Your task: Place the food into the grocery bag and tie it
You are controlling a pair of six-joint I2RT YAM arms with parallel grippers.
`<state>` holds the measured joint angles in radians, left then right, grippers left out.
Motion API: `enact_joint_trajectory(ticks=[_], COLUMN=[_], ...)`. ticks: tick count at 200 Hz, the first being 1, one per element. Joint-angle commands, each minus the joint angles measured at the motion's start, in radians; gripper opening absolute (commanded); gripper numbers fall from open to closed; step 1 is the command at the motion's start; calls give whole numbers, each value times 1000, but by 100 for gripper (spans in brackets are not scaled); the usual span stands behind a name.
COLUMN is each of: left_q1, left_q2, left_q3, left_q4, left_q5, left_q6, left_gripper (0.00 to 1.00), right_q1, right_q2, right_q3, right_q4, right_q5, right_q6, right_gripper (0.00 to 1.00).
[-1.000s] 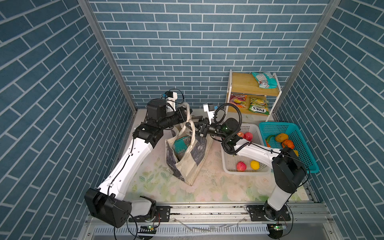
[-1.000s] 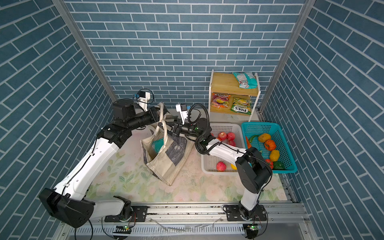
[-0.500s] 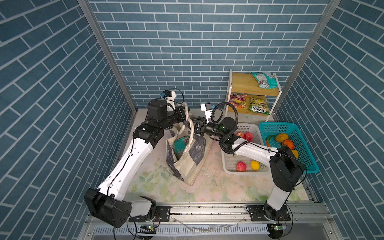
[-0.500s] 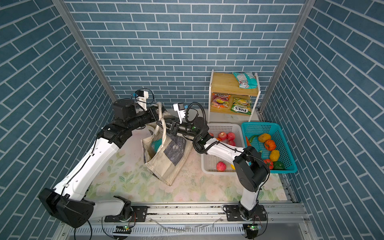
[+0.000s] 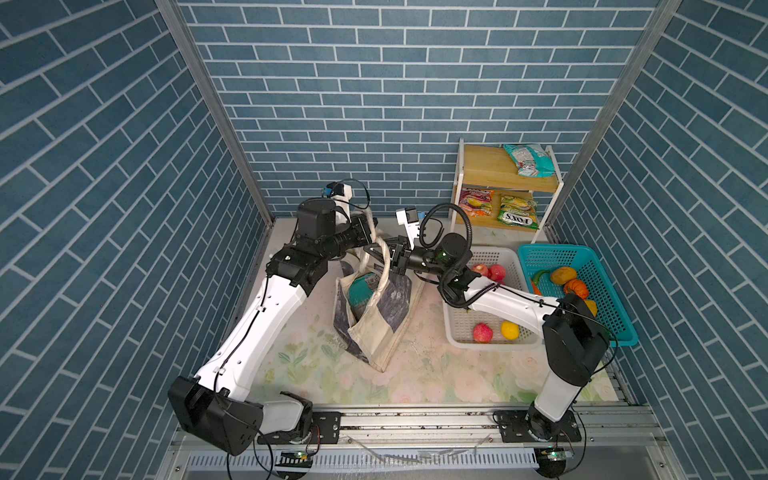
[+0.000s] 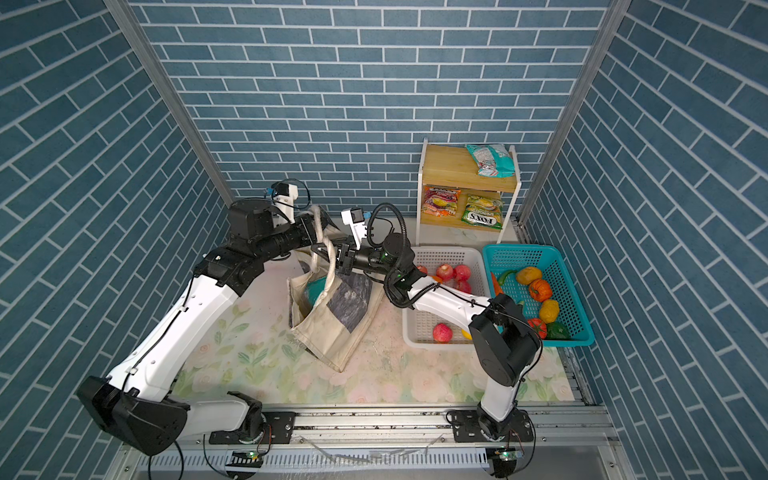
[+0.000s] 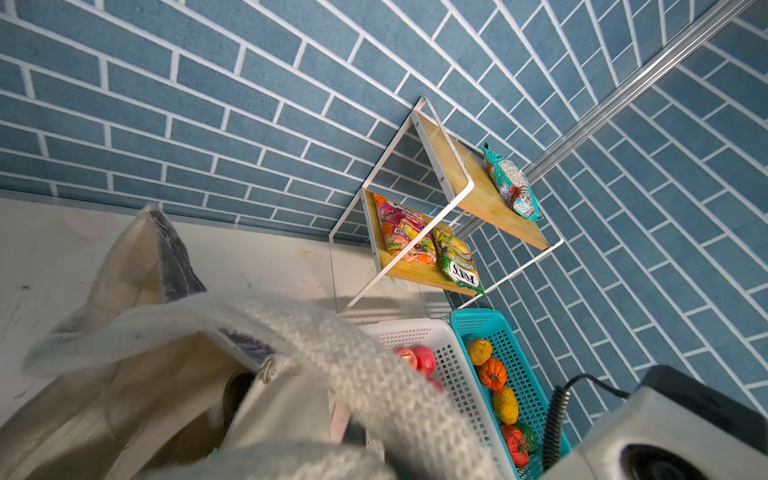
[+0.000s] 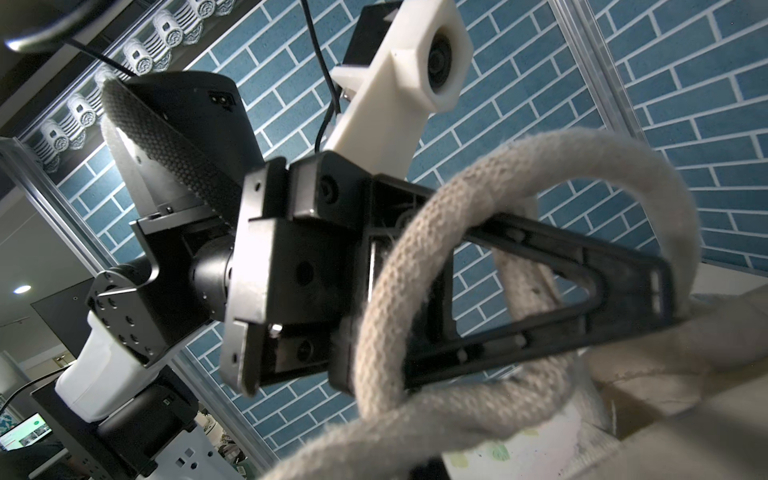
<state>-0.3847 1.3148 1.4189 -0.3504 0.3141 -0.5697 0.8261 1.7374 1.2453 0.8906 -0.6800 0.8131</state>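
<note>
Over the last second, has kept the right gripper (image 5: 372, 249) at the grocery bag's raised handles (image 5: 385, 270), drawing its jaws together there. In both top views, too small to tell how nearly shut, or whether any cord is yet caught. Reads as the start of the tying step rather than more loading. Seems to be reaching for one strand to pull against the other. Keeps the left gripper (image 8: 669, 295) closed right down to the fingertips, with one of the handles (image 8: 415, 245) looped once around its fingers in the right wrist view. Cannot tell whether those tips also pinch cloth or cord at the bag's mouth. Puts the two grippers nose to nose just above that mouth, the right one at the nearer strand, touching it or just short of it. Leaves the bag slumped on the table (image 5: 415, 374), mouth toward the back wall, directly below both grippers, with a teal snack packet (image 5: 360, 291) showing inside. Leaves red apples (image 5: 482, 332) and a yellow fruit (image 5: 509, 329) in the white basket (image 5: 494, 345) and more produce in the teal basket (image 5: 552, 248), well apart from either gripper. Counts the loading as finished all the same.
</note>
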Motion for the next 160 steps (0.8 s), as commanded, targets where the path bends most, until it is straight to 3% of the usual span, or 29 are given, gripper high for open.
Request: enact_joint_trajectory(ticks=[1, 81, 160], left_q1=[-28, 19, 106], left_q2=[-33, -90, -198], left_q3=[19, -4, -87], left_q4=[-106, -78, -219], left_q5=[79, 233, 264], left_q6=[38, -49, -11], left_gripper=[0, 0, 0], right_q1=[-12, -15, -15], right_q2=[-78, -225, -325], right_q3=[-40, -160, -183], right_q4=[-66, -445, -600], right_q5=[106, 289, 442], right_q6=[-79, -336, -463], right_gripper=[0, 0, 0])
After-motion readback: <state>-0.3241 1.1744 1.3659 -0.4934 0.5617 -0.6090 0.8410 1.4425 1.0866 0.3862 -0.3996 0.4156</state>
